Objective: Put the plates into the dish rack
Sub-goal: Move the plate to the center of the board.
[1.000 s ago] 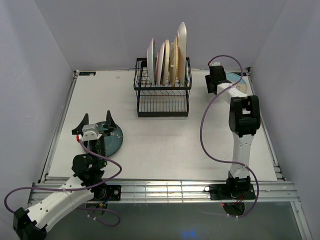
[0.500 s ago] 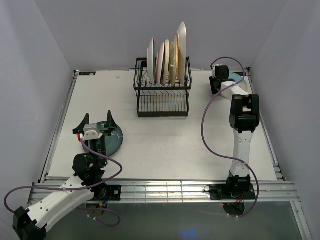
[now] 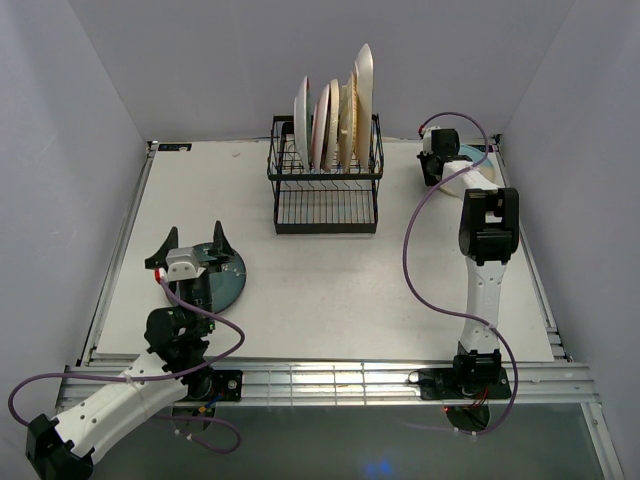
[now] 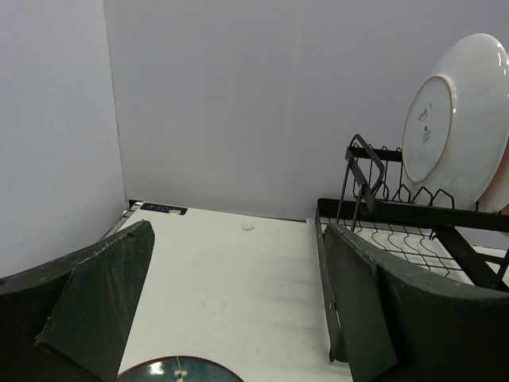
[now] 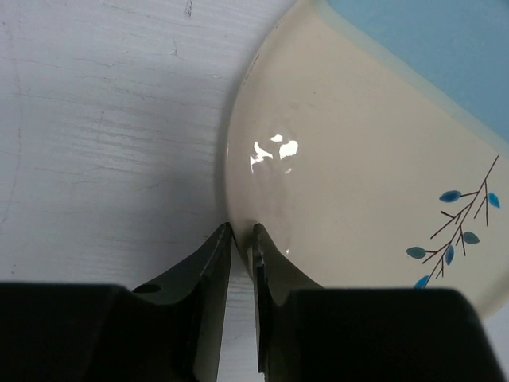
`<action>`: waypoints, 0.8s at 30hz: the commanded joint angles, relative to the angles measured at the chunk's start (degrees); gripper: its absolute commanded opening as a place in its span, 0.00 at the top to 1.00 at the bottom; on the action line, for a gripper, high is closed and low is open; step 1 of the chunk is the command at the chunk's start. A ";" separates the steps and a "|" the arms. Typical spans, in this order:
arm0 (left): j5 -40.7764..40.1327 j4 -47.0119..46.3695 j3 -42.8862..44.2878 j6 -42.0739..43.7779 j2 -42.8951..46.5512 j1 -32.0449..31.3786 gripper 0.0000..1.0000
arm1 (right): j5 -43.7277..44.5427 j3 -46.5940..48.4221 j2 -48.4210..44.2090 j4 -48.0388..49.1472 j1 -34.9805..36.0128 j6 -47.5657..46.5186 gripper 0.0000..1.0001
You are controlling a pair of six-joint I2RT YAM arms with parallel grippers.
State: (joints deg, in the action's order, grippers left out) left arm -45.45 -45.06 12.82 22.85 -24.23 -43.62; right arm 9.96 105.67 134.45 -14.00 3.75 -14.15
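Cream round plate w/ blue sprig pattern (image 5: 358, 159) lies flat at far-R corner of white table (image 3: 330, 280), well R of black wire dish rack (image 3: 325, 190). R gripper (image 5: 239, 232) pinches its rim, jaws nearly together: one finger over the glaze, the other outside the edge. Rack's upper tier carries a row of plates on edge (image 3: 340, 110), tallest at R end. Dark teal round plate (image 3: 228, 282) lies flat near-L. L gripper (image 3: 195, 238) hovers over it, jaws wide apart, holding nothing.

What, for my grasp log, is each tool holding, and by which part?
Right tool pinches the cream sprig plate by its rim edge; left tool is open, holding nothing.
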 commanded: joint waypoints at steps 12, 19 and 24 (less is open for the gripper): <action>0.45 0.58 1.68 -0.61 1.55 0.20 0.02 | 1.73 -12.32 -9.29 -3.05 3.10 10.46 0.92; 1.07 1.90 2.03 -1.23 2.78 0.20 0.02 | -0.63 -26.28 -16.75 0.98 6.00 19.58 0.92; 1.51 2.69 2.30 -1.84 1.82 0.20 0.02 | 0.84 -41.05 -27.19 7.22 9.52 28.64 0.92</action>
State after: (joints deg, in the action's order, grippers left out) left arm -45.04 -43.55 13.06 21.80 -21.82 -43.62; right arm 12.05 70.78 111.37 -5.63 10.94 4.51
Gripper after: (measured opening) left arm 0.979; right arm 0.108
